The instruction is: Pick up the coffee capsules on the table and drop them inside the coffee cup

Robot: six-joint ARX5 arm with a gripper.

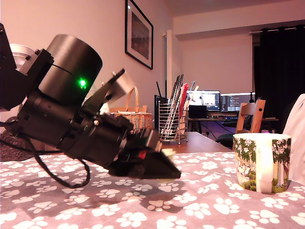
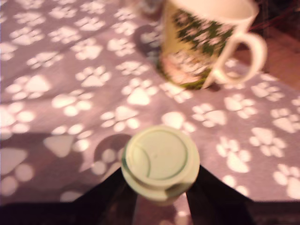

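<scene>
One coffee capsule [image 2: 161,161] shows in the wrist view. It is a small, pale, round pod, and we see its flat round end. The claw [image 2: 161,199] has hold of it, with one black finger [image 2: 110,199] pressed on each side, so the claw is closed about as wide as the pod. The pod hangs over the cloth.

The coffee cup [image 2: 201,44] is big and white with green trees on it. In the wrist view it stands at about 1 o'clock from the pod, well apart from it, and its white handle sticks out toward 3 o'clock. It stands upright on the desk [image 2: 56,93], which has a grey-purple cloth with white paw prints.

In the exterior view the black arm [image 1: 62,114] fills the exterior view's left and leans down low over the cloth. A green light glows on it. The claw [image 1: 159,167] is the dark tip near the middle, just above the cloth, and a bit of the pale pod [image 1: 167,152] peeks out on top of it. The coffee cup [image 1: 262,162] stands at about 3 o'clock from the claw, well apart.

Far behind, a wire holder [image 1: 172,121] full of tall sticks stands beside a woven basket [image 1: 136,117]. A framed picture [image 1: 139,34] hangs on the wall.
</scene>
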